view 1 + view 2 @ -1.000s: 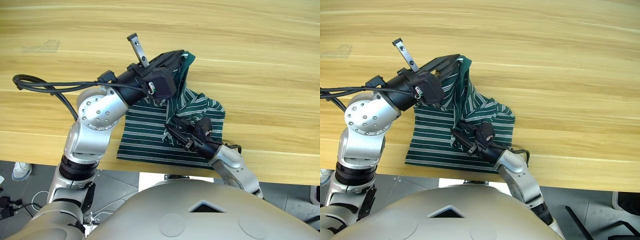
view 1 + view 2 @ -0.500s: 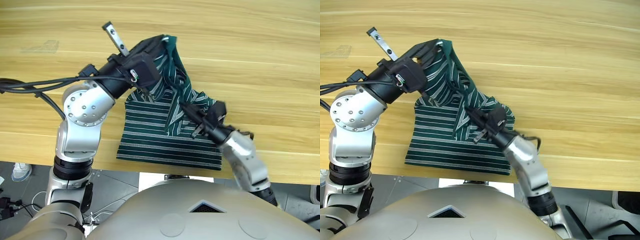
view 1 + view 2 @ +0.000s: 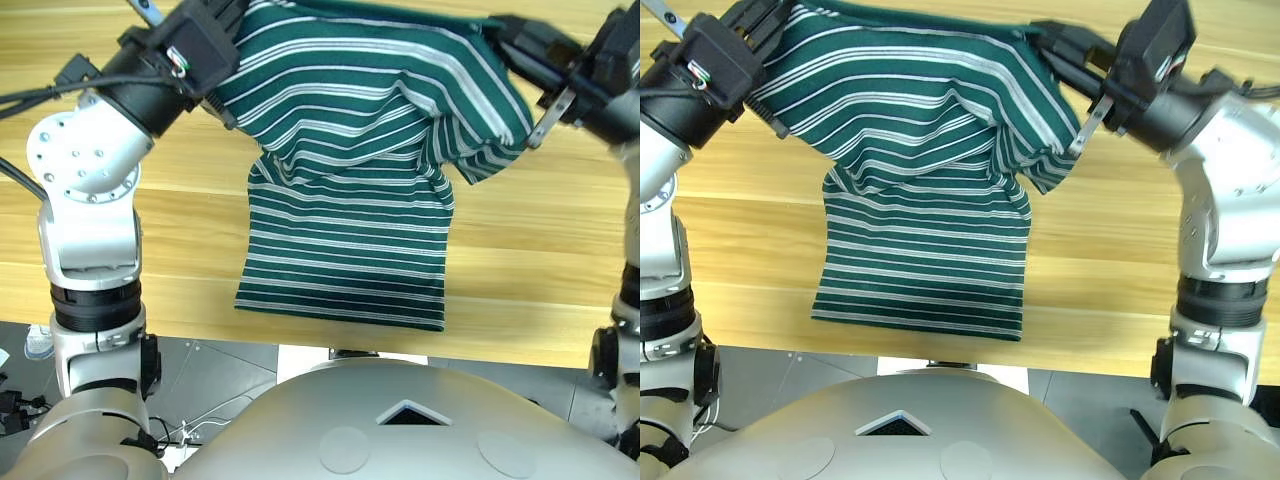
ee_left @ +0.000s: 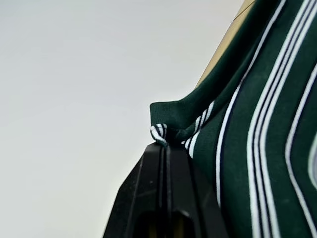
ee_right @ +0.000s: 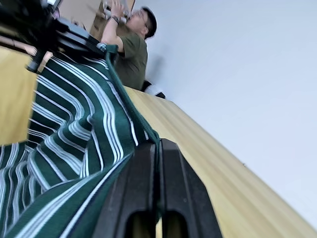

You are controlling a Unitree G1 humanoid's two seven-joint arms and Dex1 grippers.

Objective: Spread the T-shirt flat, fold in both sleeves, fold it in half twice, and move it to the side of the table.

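Over the table, my left gripper (image 4: 163, 148) and right gripper (image 5: 157, 148) pinch the T-shirt (image 3: 350, 200) aloft; spreading unfinished, folds ahead.

The T-shirt (image 3: 345, 190), a second ago a bunched heap on the table (image 3: 540, 230), now hangs as a broad striped sheet. Its top edge is stretched from the jaws of the left gripper (image 4: 162, 145) to those of the right gripper (image 5: 157, 144). Both arms have swung up and wide apart. The right gripper, earlier low over the crumpled cloth, now pinches the shirt's edge level with its partner, and fabric drapes below both sets of jaws.
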